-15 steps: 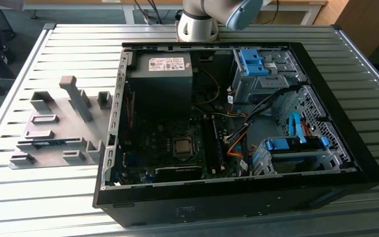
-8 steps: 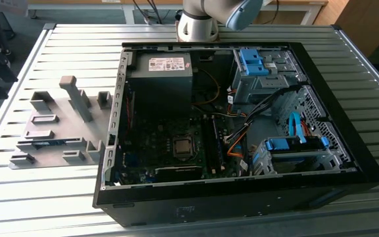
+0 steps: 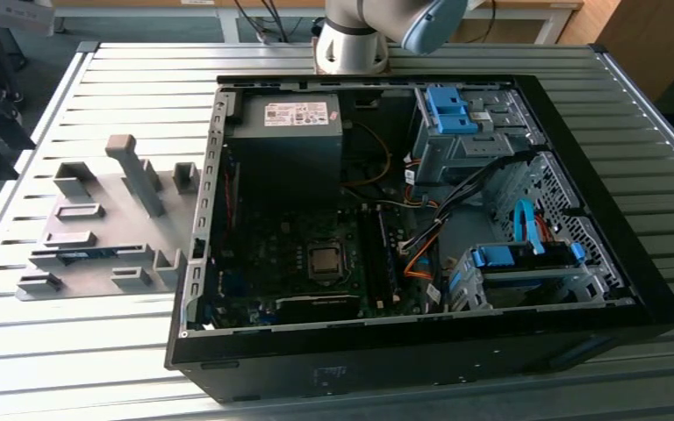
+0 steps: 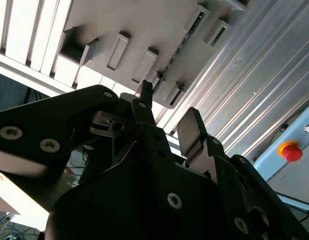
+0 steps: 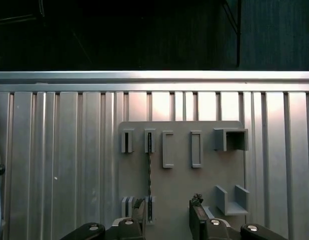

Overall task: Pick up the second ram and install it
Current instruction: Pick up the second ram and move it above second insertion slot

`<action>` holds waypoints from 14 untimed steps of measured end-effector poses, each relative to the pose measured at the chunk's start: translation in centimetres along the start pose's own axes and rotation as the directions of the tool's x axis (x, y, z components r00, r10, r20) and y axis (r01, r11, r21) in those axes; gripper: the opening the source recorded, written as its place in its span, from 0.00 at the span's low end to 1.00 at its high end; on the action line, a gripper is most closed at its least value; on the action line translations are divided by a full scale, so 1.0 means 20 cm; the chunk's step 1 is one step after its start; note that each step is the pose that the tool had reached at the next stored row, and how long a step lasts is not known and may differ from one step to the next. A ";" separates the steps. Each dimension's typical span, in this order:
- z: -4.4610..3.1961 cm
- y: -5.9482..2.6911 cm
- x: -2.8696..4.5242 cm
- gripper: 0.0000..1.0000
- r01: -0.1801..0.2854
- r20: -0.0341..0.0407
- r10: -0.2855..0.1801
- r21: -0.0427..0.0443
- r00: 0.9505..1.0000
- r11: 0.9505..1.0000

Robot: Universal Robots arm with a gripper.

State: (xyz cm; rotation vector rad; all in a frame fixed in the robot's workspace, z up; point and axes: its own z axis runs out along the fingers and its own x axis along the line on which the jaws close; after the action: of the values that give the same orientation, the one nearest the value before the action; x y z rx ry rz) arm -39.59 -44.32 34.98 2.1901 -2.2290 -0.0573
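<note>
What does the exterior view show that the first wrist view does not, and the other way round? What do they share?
Exterior view: the open computer case with its motherboard, and the arm's base. First wrist view: the open gripper over the grey tray, one finger near one end of the second ram. Both: the tray, the second ram on edge in its slotted blocks, and the slatted table.

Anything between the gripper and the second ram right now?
Nothing in the way. In the first wrist view the open gripper hangs above the tray; the second ram stands on edge on it, and only bare tray shows between them.
</note>
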 end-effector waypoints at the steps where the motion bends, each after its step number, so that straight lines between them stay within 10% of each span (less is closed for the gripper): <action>1: 0.000 0.000 0.000 0.47 0.000 0.000 0.000 0.000 1.000 1.000; 14: 0.008 0.000 0.000 0.47 0.000 0.000 0.000 0.000 1.000 1.000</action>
State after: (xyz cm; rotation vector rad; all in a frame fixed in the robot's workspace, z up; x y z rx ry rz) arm -39.59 -44.32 34.81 2.1905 -2.2294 -0.0571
